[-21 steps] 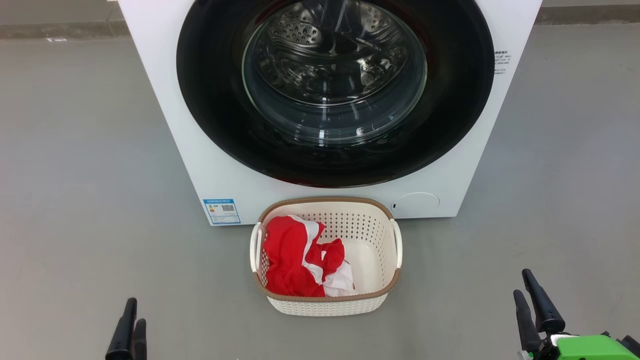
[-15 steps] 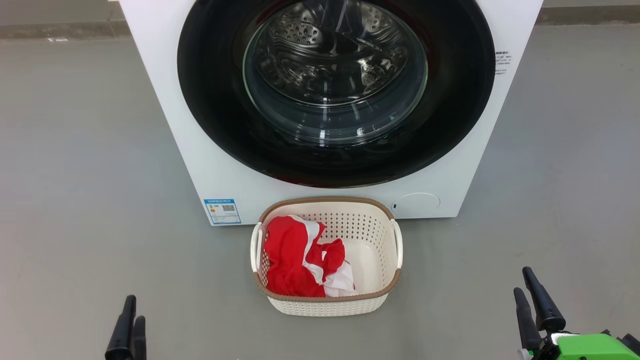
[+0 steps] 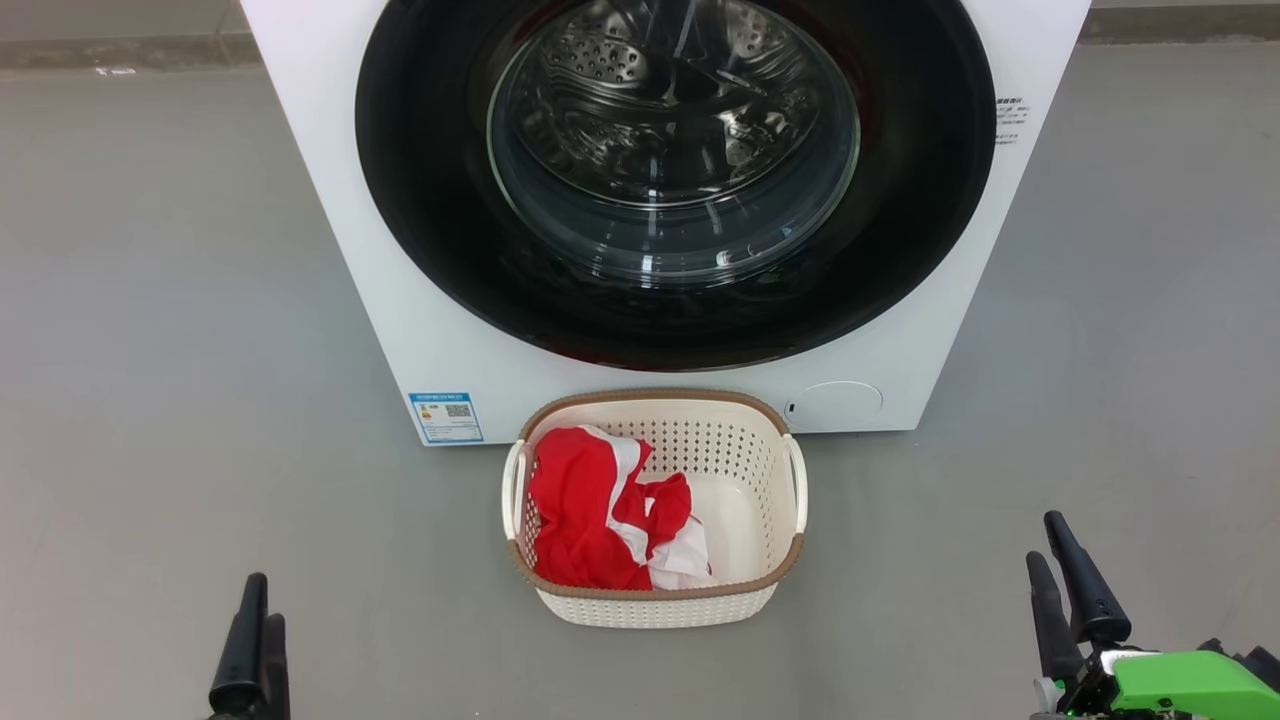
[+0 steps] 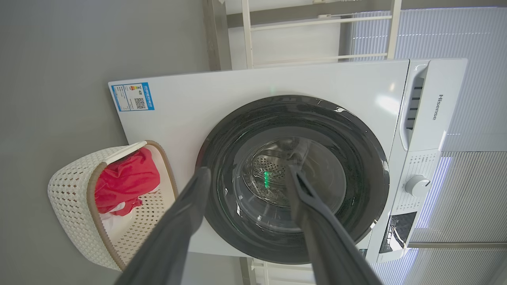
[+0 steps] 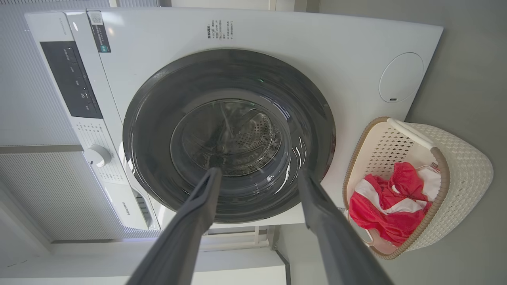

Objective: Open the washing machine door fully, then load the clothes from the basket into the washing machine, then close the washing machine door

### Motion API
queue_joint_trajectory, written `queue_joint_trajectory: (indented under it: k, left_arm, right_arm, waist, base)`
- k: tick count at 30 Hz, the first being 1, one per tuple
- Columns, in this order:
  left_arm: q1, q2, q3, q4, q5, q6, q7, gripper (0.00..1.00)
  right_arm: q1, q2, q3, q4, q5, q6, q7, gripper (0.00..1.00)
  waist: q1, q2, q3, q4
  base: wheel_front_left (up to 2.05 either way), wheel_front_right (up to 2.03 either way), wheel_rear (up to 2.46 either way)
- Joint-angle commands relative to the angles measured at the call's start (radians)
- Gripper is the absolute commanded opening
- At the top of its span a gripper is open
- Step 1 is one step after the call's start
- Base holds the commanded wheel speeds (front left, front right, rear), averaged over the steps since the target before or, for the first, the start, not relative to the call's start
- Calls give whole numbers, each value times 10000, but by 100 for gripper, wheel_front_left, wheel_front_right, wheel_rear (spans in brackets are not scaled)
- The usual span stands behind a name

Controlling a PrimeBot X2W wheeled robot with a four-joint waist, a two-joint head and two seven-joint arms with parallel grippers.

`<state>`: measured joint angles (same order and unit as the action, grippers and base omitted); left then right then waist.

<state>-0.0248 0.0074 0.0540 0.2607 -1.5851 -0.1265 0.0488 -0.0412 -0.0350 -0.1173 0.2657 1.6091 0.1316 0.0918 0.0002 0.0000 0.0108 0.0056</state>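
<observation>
The white washing machine stands ahead with its round black washing machine door flat against the front, steel drum showing through the glass. Right before it on the floor sits the cream basket, the red-and-white clothes heaped in its left half. My left gripper is low at the left and my right gripper low at the right, both well short of the basket. In each wrist view the two fingers stand wide apart with nothing between them, aimed at the door.
Grey floor spreads on both sides of the machine and basket. A blue label marks the machine's lower left corner, a round cover its lower right. The control panel with a dial lies along the machine's top.
The head camera has shifted slightly, so the whole scene sits a little differently. The right gripper's fingers stand a bit higher in the view; basket, clothes and door are unmoved.
</observation>
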Motion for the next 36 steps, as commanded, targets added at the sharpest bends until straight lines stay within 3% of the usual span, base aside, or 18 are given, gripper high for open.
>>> queue_joint_trajectory:
  k: [1, 18, 27, 36]
  left_arm:
    - [-384, 183, 12, -383, 219, -9, -144, 100]
    - [-471, 314, -272, -788, 2196, -14, -620, 100]
    - [-533, 407, -481, -921, 3606, -17, -886, 100]
    - [-599, 466, -482, -1104, 5929, -20, -1154, 100]
  right_arm:
    - [-456, -142, 111, -407, -192, -2, -103, 100]
    - [-758, -997, 1190, -829, -1401, -3, -1081, 100]
    - [-916, -1177, 1388, -864, -2977, -4, -1348, 100]
    - [-1030, -1264, 1555, -896, -4786, -4, -1612, 100]
  waist:
    - [-1, 0, 12, 5]
    - [-1, 0, 85, 39]
    - [-1, 0, 111, 42]
    - [-1, 0, 142, 60]
  base:
    - [0, 0, 0]
    - [0, 0, 0]
    - [0, 0, 0]
    - [0, 0, 0]
